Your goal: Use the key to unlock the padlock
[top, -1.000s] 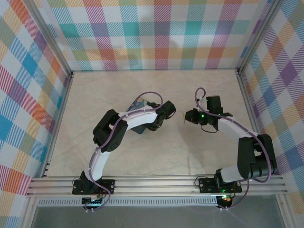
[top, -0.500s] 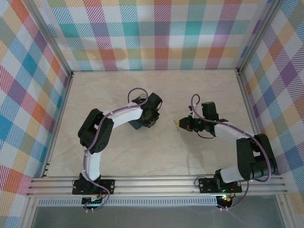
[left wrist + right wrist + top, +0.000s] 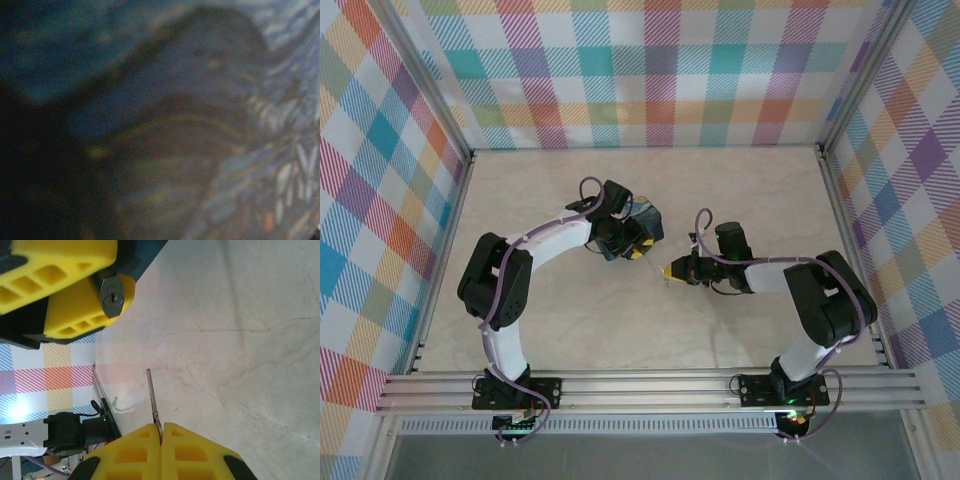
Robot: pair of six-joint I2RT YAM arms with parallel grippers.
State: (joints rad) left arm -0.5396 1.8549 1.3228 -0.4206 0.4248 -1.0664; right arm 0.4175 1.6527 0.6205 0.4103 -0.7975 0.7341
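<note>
In the right wrist view the dark grey padlock (image 3: 112, 295) shows its keyhole face, pinched between the yellow fingers (image 3: 75, 315) of my left gripper (image 3: 640, 250), which is shut on it. My right gripper (image 3: 161, 432) is shut on the thin silvery key (image 3: 152, 397). The key's blade sticks out ahead, aimed below and to the right of the padlock, with a clear gap between them. From above, my right gripper (image 3: 676, 270) sits just right of the left one, with the key (image 3: 666, 276) pointing left.
The blue-and-yellow swirl tin (image 3: 646, 215) lies under and behind the left gripper; its painted surface (image 3: 280, 150) is a close blur in the left wrist view. Pale marbled tabletop (image 3: 240, 315) stretches around. Checked walls (image 3: 660, 70) enclose the table.
Both grippers have moved. The left wrist rose and turned over the tin with the padlock. The right gripper moved left and nearer with the key.
</note>
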